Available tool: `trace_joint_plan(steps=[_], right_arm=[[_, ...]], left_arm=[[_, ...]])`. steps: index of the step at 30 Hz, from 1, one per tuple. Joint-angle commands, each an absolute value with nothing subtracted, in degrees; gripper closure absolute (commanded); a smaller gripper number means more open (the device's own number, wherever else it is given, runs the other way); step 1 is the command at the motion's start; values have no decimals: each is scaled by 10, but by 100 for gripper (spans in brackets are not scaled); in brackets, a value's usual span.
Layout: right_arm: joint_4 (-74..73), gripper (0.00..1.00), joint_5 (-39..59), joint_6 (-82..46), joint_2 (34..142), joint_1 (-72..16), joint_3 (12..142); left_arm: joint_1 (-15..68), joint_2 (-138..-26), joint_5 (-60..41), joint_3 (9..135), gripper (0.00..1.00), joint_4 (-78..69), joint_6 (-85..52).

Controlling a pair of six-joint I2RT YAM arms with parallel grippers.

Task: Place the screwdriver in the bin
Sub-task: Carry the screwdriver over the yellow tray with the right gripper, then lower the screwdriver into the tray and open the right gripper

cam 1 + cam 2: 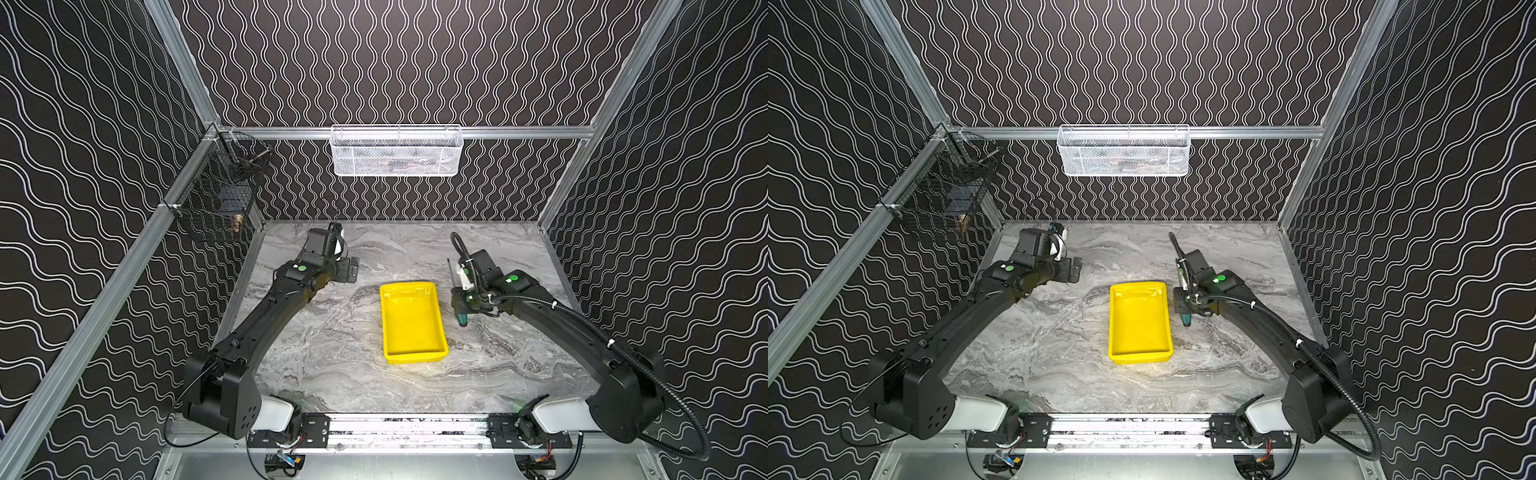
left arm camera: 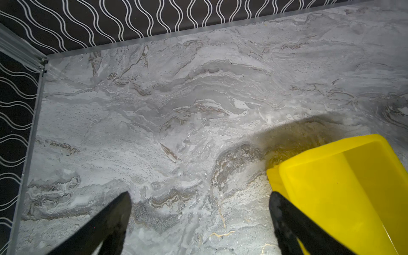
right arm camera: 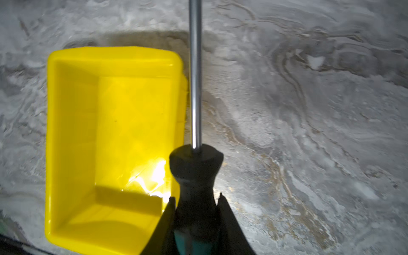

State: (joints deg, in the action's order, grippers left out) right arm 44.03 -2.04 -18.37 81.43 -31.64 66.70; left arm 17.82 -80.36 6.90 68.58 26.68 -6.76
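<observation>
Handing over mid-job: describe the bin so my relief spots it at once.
Start from the grey marble tabletop: the bin lies flat near its middle. It is a shallow, solid, bright yellow tray, empty, whereas the white mesh basket and the black wire basket hang on the frame rails.

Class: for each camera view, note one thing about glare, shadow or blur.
Right wrist view: blown-out white glare on the floor of the bin beside the screwdriver, whose handle, close to the lens, looks soft. Left wrist view: a dark shadow on the table beside the bin. Both top views: even light; the contents of the white mesh basket are too dim to tell.
</observation>
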Motion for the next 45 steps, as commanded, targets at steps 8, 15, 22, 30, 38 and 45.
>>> trace_joint_plan(steps=[8, 15, 22, 30, 38, 45], right_arm=[[432, 86, -10, -174, 902, -386, 710], [422, 86, 2, -177, 934, -412, 720], [412, 86, 10, -179, 968, -441, 729], [401, 86, 14, -173, 1004, -454, 731], [387, 86, 18, -169, 1026, -460, 713], [374, 85, 27, -173, 1032, -463, 694]], left_arm=[[158, -795, 59, 692, 1, 260, -77], [156, -788, 62, 693, 1, 262, -77], [154, -779, 65, 693, 1, 265, -74], [152, -767, 71, 690, 1, 265, -73], [152, -764, 67, 688, 1, 264, -75], [151, -766, 69, 688, 1, 264, -75]])
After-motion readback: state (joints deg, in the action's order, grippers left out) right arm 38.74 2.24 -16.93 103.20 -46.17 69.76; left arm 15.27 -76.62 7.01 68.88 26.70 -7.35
